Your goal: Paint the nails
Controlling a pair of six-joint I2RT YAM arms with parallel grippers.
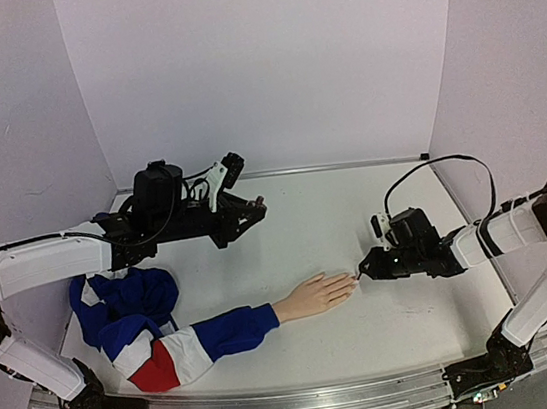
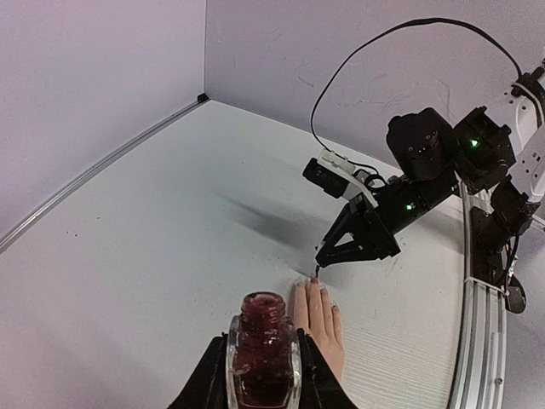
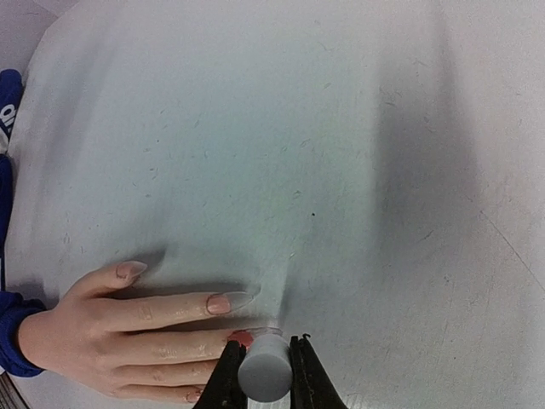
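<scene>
Two claws were at work over the white worktop (image 1: 356, 219). The left claw (image 1: 257, 207) hung toward 11 o'clock of the worktop's middle, well apart from the mannequin hand (image 1: 314, 295), and in its wrist view it was clamped on either side of an uncapped polish bottle (image 2: 264, 362) of dark red liquid, held upright.

The right claw (image 1: 365, 271) sat just at 3 o'clock of the mannequin hand's fingertips. In its own wrist view its fingers were pressed together around a pale grey cap (image 3: 266, 371), which pointed down at the fingertips.

The mannequin hand lay flat, palm down, a little toward 6 o'clock of the worktop's middle, with its fingers pointing to 3 o'clock. Its blue, white and red sleeve (image 1: 201, 340) trailed off toward 9 o'clock and bunched up there.

The nails (image 3: 220, 303) faced upward at the finger ends. The thumb and index ones looked pale pink. The middle-finger nail (image 3: 241, 338) showed red, and it lay just beside the cap, at its 10 o'clock. Whether the brush touched that nail could not be told, as the cap hid the tip.
</scene>
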